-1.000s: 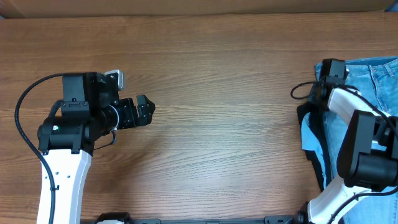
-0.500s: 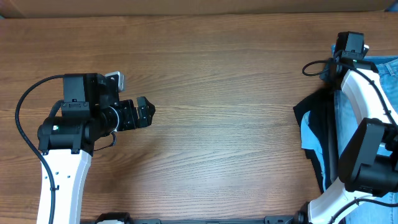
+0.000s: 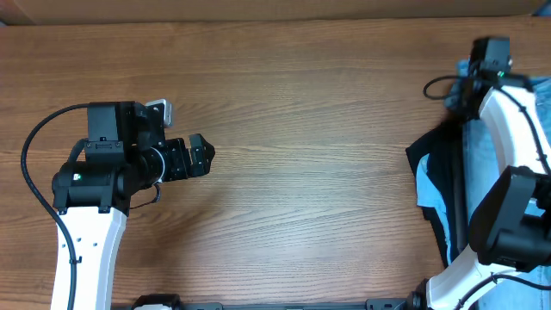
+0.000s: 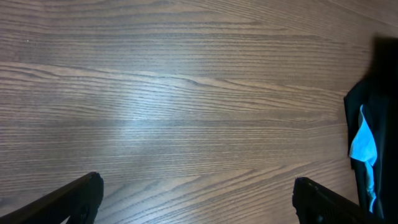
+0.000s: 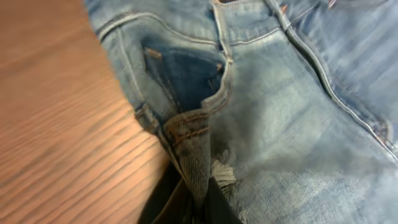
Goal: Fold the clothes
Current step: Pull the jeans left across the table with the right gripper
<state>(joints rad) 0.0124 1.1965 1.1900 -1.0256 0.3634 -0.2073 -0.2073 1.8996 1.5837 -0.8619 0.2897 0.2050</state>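
The light-blue denim jeans (image 3: 428, 185) lie bunched at the table's right edge, mostly under my right arm. In the right wrist view the jeans (image 5: 280, 124) fill the middle and right of the frame, with a pocket, seams and a whitish frayed spot showing. My right gripper (image 5: 199, 202) is shut on a fold of the denim and holds it up near the far right corner (image 3: 473, 76). My left gripper (image 3: 205, 153) is open and empty over bare wood at the left, far from the jeans. Its view (image 4: 199, 193) shows the edge of a black cloth at far right.
The wooden table (image 3: 310, 129) stretches between the two arms. A cardboard-coloured wall (image 3: 258, 9) runs along the far edge. My right arm's white links (image 3: 516, 129) and a black cable lie over the jeans.
My right gripper has moved toward the far right corner with the denim fold in it, and the cloth below has shifted and lifted. The left arm has not moved.
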